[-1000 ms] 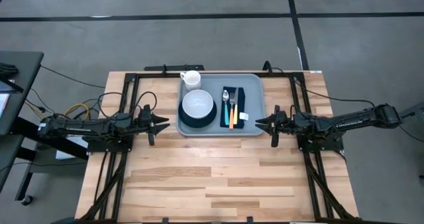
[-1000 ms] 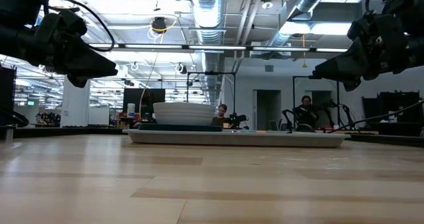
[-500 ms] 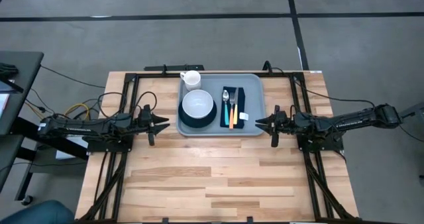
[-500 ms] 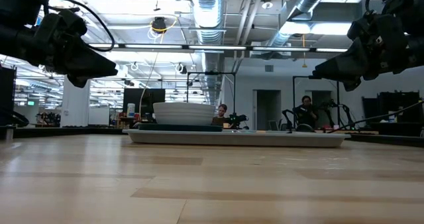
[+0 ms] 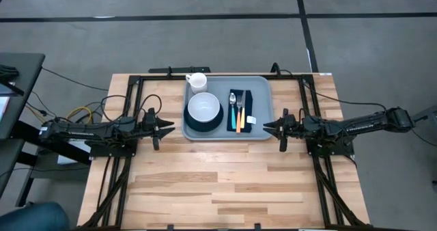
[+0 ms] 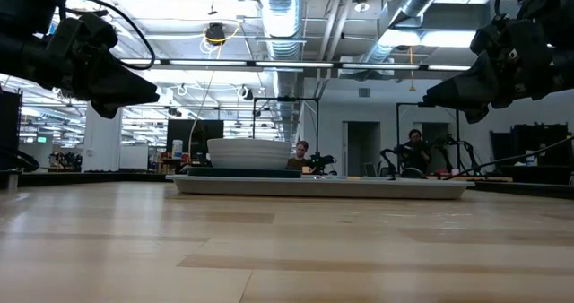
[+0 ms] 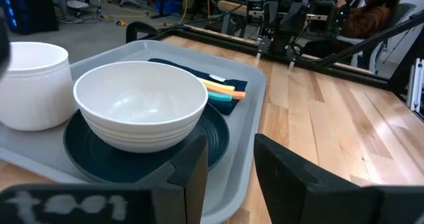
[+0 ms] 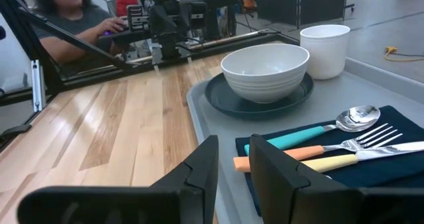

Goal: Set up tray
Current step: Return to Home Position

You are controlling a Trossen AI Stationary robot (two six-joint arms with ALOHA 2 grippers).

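We judge the large light blue-grey plastic tray (image 5: 263, 111) fully set: white ceramic bowl (image 5: 203, 108) on dark round plate (image 5: 203, 130), white cup (image 5: 197, 81), coloured-handled cutlery (image 5: 237, 113) on navy napkin (image 5: 248, 100). The left jaws and right jaws flank it, slightly parted, empty.

Dark jointed arms (image 5: 89, 130), black fingers (image 7: 192, 177)

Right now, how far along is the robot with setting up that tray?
It looks finished. The tray carries a bowl on a dark plate, a cup, and cutlery lying on a napkin. Nothing is in hand: the left pincer and right pincer hover open and empty, one each side. Little seems left beyond parking the arms.
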